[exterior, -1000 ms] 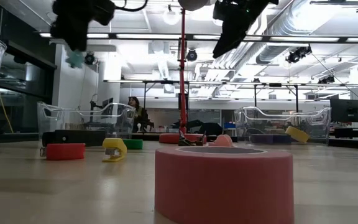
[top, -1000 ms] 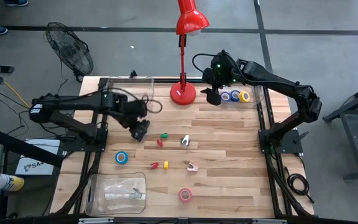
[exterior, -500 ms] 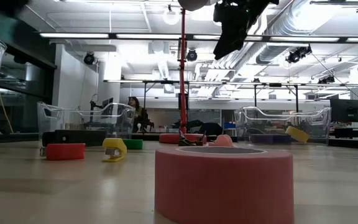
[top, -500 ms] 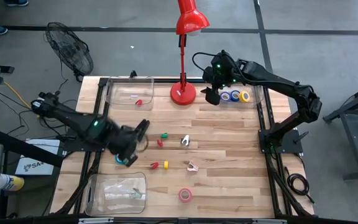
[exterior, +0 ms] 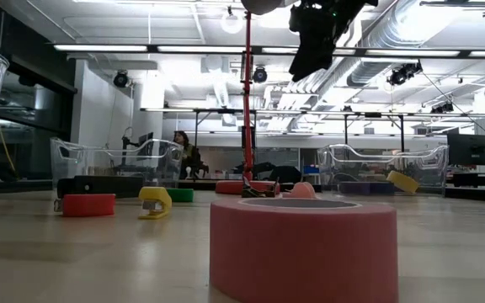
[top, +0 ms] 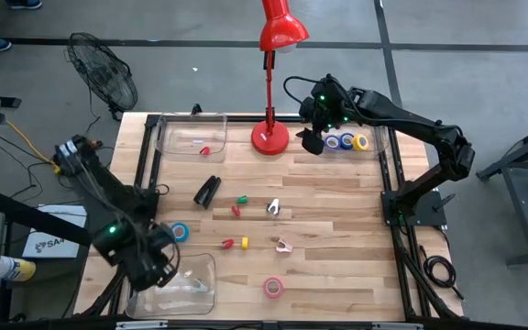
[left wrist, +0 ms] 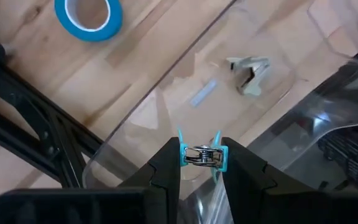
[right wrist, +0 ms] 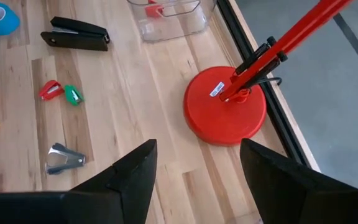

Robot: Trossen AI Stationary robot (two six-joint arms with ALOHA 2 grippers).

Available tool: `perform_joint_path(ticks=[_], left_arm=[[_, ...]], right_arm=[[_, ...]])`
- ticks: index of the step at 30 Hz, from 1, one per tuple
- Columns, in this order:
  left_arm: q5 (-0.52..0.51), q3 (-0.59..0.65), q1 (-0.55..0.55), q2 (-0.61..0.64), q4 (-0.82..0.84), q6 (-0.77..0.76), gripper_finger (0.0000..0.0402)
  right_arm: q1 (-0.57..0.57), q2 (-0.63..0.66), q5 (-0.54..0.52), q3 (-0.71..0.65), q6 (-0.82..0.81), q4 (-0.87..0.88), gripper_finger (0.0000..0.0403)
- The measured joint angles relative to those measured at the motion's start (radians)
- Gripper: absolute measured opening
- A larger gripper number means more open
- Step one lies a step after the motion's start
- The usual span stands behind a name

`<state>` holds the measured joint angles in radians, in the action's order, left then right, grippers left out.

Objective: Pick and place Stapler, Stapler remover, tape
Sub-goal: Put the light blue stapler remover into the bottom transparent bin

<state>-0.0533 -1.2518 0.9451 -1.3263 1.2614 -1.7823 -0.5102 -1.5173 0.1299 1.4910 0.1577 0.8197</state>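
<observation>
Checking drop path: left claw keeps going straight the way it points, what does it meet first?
Probably the clear bin's floor. The left claw, shut on a blue staple remover, points down into it; a beige remover lies off to the side. Depth unclear.

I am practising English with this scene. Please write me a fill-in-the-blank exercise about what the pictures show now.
1. The left gripper holds a small ____ staple remover over the clear bin at the table's near left corner.
2. The black stapler lies on the ____, outside every bin.
3. The right gripper hovers with jaws ____ near the red lamp base.

Missing words: blue; table; open
</observation>
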Motion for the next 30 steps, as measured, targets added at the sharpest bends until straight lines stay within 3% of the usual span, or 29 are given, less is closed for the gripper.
perform_joint_path(ticks=[7,18,30], left_arm=[[-0.031,0.000,0.072,-0.085,-0.011,-0.041,0.0086],[-0.035,0.009,0.070,-0.183,-0.080,-0.003,0.0086],[-0.035,0.201,0.070,-0.188,-0.361,-0.009,0.0086]], right_arm=[[0.000,0.000,0.000,0.000,0.000,0.000,0.0222],[0.005,-0.001,0.000,0.000,-0.028,0.001,0.0222],[0.048,-0.001,-0.016,0.000,-0.020,0.002,0.0222]])
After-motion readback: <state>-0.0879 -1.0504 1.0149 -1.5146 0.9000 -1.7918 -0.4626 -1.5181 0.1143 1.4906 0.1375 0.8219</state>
